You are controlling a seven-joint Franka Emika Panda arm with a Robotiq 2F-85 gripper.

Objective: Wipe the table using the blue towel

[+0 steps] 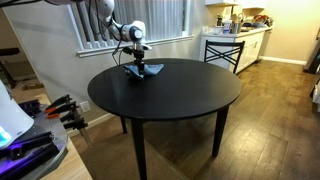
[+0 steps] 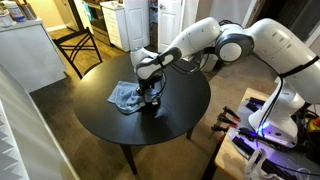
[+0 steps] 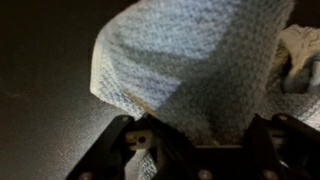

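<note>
Wrist view: towel (image 3: pixel 190 70) fills most of the frame, bunched up and rising toward the camera between two dark fingers (image 3: pixel 108 155) at bottom left and bottom right. The fingers sit apart with cloth in the gap, but I can't tell if the pads actually pinch it. Dark table (image 3: pixel 50 70) shows at left. In both exterior views the gripper (image 1: pixel 138 63) (image 2: pixel 152 96) points straight down, right on the towel. In an exterior view the towel (image 1: pixel 145 71) looks blue and crumpled into a small peak under the gripper. It lies on the round black table (image 1: pixel 170 105) not far from the middle. In an exterior view most of the towel (image 2: pixel 124 97) spreads to one side of the gripper, with one edge beneath it. The white arm (image 2: pixel 235 40) reaches in over the table rim (image 2: pixel 190 125).
</note>
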